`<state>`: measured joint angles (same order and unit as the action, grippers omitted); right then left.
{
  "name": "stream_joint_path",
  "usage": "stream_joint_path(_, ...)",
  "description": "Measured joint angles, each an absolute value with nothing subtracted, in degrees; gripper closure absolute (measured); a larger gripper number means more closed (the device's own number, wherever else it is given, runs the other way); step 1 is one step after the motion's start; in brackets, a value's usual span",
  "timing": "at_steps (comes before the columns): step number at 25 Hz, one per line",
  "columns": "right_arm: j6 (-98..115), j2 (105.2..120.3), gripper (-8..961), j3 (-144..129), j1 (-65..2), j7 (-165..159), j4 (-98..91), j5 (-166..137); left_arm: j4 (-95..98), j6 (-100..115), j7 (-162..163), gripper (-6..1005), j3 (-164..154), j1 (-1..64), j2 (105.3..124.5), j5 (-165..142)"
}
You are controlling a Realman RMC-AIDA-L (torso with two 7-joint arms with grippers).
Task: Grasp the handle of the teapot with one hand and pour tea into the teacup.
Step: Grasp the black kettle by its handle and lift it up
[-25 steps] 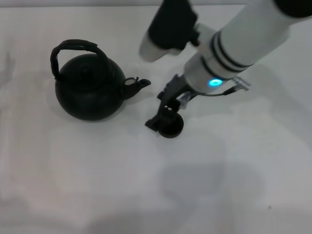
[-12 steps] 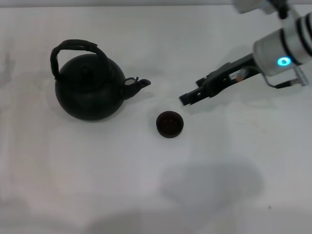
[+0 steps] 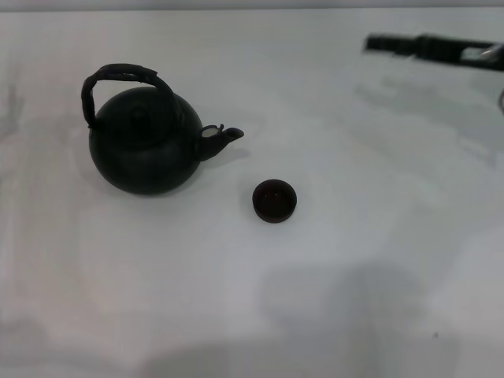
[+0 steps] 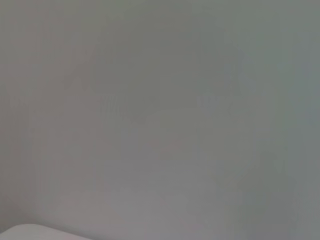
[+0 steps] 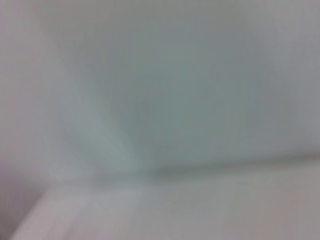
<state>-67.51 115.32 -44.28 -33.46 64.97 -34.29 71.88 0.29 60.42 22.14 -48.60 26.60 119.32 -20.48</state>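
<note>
The matte black teapot (image 3: 146,150) stands upright on the white table at the left, lid on. Its arched black handle (image 3: 118,75) rises over the top and its short spout (image 3: 223,138) points right toward the teacup. The small dark teacup (image 3: 274,200) stands upright on the table to the right of the spout, a little nearer to me. My right gripper (image 3: 375,42) shows as a dark bar at the far right of the table, well away from both and holding nothing that I can see. My left gripper is out of view. Both wrist views show only blank pale surface.
The white table (image 3: 252,299) spreads all around the teapot and teacup. Faint shadows lie on it near the front and under the right arm.
My right arm has drawn back from right over the teacup to the far right of the table. The teacup and teapot have not moved.
</note>
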Motion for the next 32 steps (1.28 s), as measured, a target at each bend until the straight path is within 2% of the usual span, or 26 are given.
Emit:
stream_joint_path(3, -57.0, 115.66, 93, -43.22, -29.95, 78.12, -28.78, 88.61, 0.14, 60.28, 21.88, 119, -48.62, 26.61, 119.28, -20.48)
stream_joint_path(8, -47.17, 116.05, 94, -43.31, -30.38, 93.58, -22.37, 100.75, -0.07, 60.15, 21.79, 119, -48.68, 26.48, 119.26, -20.48)
stream_joint_path(11, -42.64, 116.2, 94, -43.44, -33.15, 107.52, -17.8, 105.37, -0.18, 60.07, 21.79, 119, -48.69, 26.44, 119.3, -20.48)
stream_joint_path(17, -39.86, 116.2, 105, -42.46, -44.09, 152.5, 0.16, 125.44, -0.2, 60.03, 21.79, 119, -48.69, 26.36, 119.34, -20.52)
stream_joint_path(21, -39.83, 116.2, 115, -41.68, -47.41, 166.16, 4.44, 131.42, -0.2, 60.03, 21.79, 120, -48.7, 26.37, 119.36, -20.5)
stream_joint_path(32, -44.57, 116.19, 115, -38.7, -45.91, 171.47, 2.19, 132.11, -0.06, 62.3, 21.67, 120, -48.72, 26.17, 119.46, -20.57)
